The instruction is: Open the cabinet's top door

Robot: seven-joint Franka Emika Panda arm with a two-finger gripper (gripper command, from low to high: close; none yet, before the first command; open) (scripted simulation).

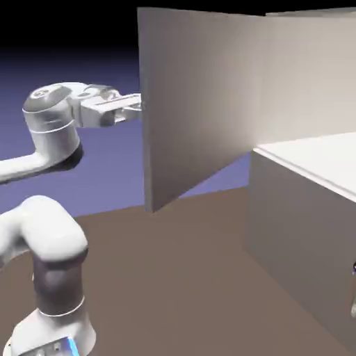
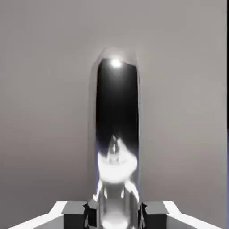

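Observation:
The cabinet [image 1: 299, 250] stands at the exterior view's right, and its pale interior shows above the lower front panel. The top door [image 1: 195, 118], a large flat grey panel, is swung far out toward the arm. My gripper [image 1: 137, 106] reaches level to the door's outer edge. In the hand view a silver loop handle [image 2: 117, 134] runs upright against the grey door face [image 2: 40, 98]. My gripper [image 2: 116, 215] is shut on the handle, with the dark fingertips [image 2: 74, 214] pressed against its sides at the bottom edge.
The brown table top [image 1: 174, 278] spreads below the open door and in front of the cabinet. My arm's white base and elbow [image 1: 49, 243] fill the lower left of the exterior view.

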